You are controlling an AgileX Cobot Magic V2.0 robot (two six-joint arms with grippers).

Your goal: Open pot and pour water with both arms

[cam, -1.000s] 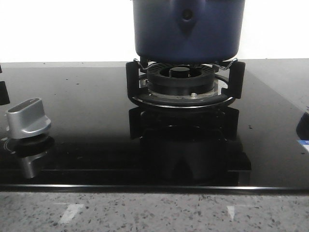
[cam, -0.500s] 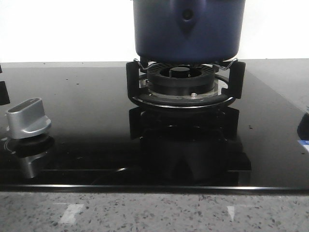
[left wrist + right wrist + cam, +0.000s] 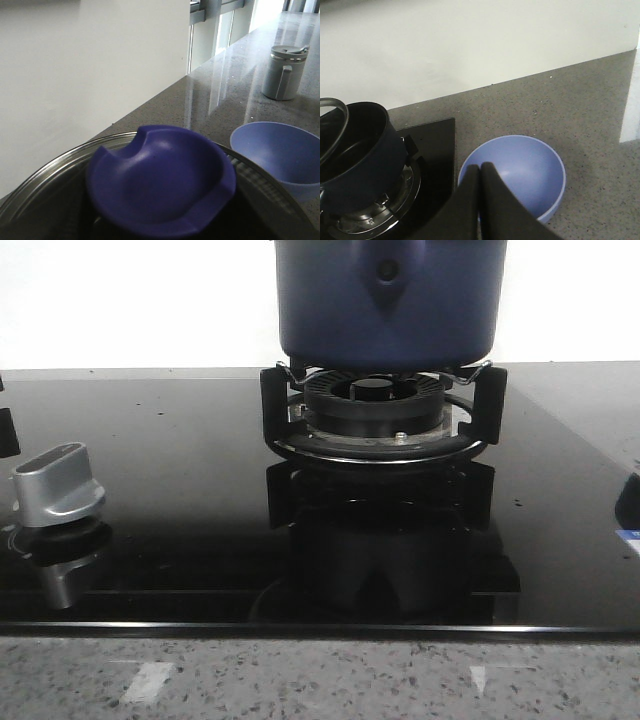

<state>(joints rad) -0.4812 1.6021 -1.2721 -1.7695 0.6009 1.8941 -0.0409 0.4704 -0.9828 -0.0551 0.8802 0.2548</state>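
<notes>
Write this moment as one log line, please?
pot: on burner | lid: at left wrist, lifted | right gripper: shut, empty, over bowl

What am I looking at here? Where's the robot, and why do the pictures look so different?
The robot has two arms, and each picture comes from a different camera. The front camera looks across a black stove top. It shows the dark blue pot sitting on the burner and a silver stove knob.

The other two cameras ride on the robot's wrists. The left wrist camera is very close to the glass lid and its blue handle. The left arm's fingers show as dark blurs on either side of the handle, so it seems to be holding the lid. A grey jar stands further along the counter.

The right wrist camera shows the right gripper, pinched shut and holding nothing, over a light blue bowl. Next to it, the pot looks open.
</notes>
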